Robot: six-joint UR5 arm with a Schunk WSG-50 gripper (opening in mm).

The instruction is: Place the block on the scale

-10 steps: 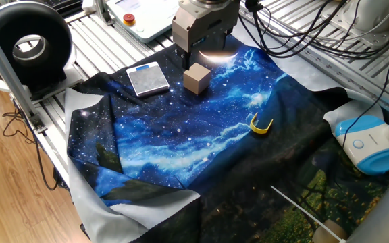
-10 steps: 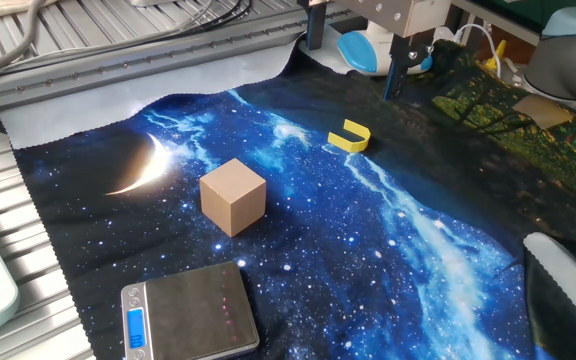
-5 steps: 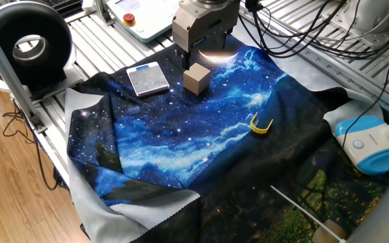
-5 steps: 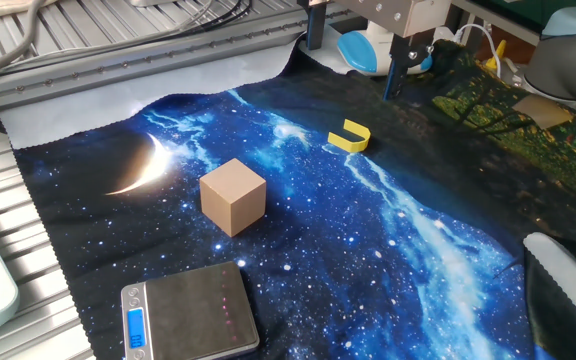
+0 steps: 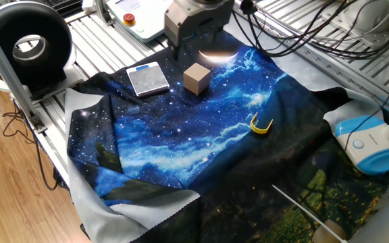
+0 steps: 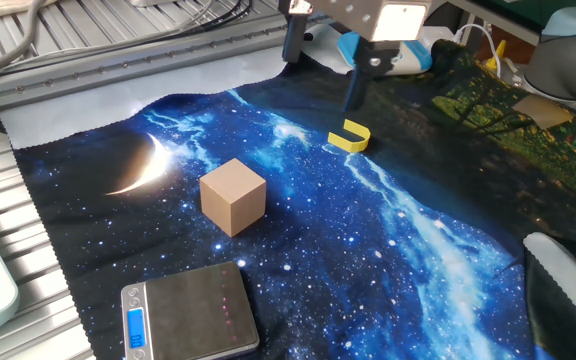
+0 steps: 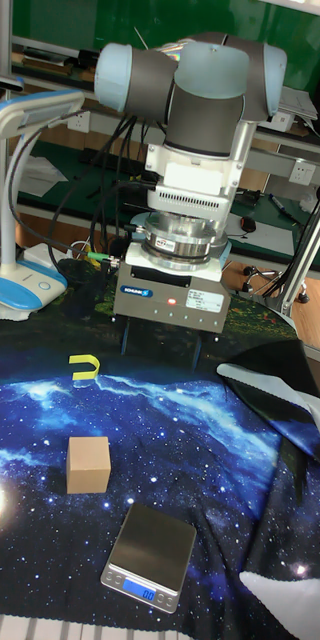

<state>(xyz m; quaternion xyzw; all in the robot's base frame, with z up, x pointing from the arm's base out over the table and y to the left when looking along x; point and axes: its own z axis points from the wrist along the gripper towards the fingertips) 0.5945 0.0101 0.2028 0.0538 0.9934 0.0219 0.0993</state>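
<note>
The block [image 5: 196,78] is a plain tan wooden cube resting on the starry blue cloth; it also shows in the other fixed view [image 6: 233,196] and the tall view [image 7: 88,464]. The scale [image 5: 148,79], silvery with a blue strip, lies flat on the cloth just beside the block [image 6: 193,312] [image 7: 150,555], with nothing on its platform. My gripper [image 6: 323,68] hangs open and empty above the cloth, behind the block and apart from it [image 7: 165,348] [image 5: 193,47]. Its two dark fingers [image 6: 353,92] point down.
A yellow curved clip [image 5: 261,125] [image 6: 350,137] lies on the cloth near the gripper. A white-and-blue rounded device [image 5: 367,143] [image 7: 20,285] stands at the cloth's edge. A black round drum [image 5: 29,44] and a panel with a red button [image 5: 130,17] sit on the slatted table.
The gripper has shifted sideways over the cloth, left in both fixed views, still open. The block and scale have not moved.
</note>
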